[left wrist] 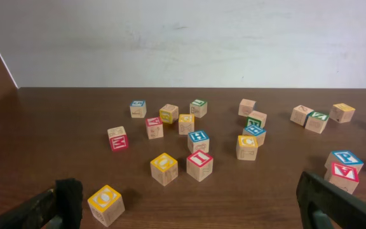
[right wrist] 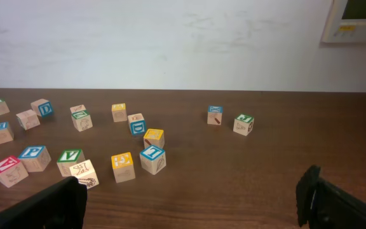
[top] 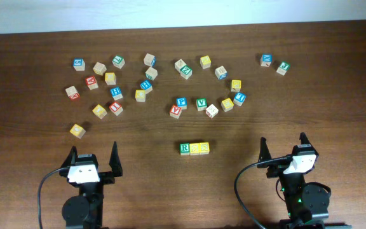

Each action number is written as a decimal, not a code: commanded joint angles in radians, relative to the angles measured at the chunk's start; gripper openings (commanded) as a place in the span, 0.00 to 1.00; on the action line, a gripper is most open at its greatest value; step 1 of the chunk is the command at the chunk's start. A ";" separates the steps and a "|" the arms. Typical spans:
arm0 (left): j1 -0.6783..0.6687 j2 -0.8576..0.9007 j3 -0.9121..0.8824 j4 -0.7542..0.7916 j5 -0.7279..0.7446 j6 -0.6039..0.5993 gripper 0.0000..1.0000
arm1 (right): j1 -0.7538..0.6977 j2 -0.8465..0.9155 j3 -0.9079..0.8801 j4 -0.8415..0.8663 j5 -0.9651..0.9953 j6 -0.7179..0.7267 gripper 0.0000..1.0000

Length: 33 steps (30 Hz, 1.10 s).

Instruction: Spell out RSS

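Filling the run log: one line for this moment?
left end effector open, empty | right end effector open, empty | R cube, S cubes in row

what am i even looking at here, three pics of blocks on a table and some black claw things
It is one moment seen by three cameras. The top picture looks straight down at a wooden table with two robot arms at its near edge. Each arm ends in a two-finger claw: the left gripper and the right gripper. The other two pictures come from cameras on the wrists, so the dark shapes at their bottom corners are each claw's own fingers. Both claws are open and hold nothing. Small wooden letter cubes lie scattered across the far half. Three stand in a touching row nearer the arms: R cube, then two S cubes.
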 commanded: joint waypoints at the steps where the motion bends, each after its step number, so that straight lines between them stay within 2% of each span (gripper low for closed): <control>1: -0.004 -0.006 -0.006 -0.001 -0.023 -0.014 0.99 | 0.004 -0.007 -0.006 -0.005 0.008 0.012 0.98; 33: -0.004 -0.006 -0.006 0.001 -0.009 -0.014 0.99 | 0.004 -0.008 -0.006 -0.007 0.029 -0.010 0.98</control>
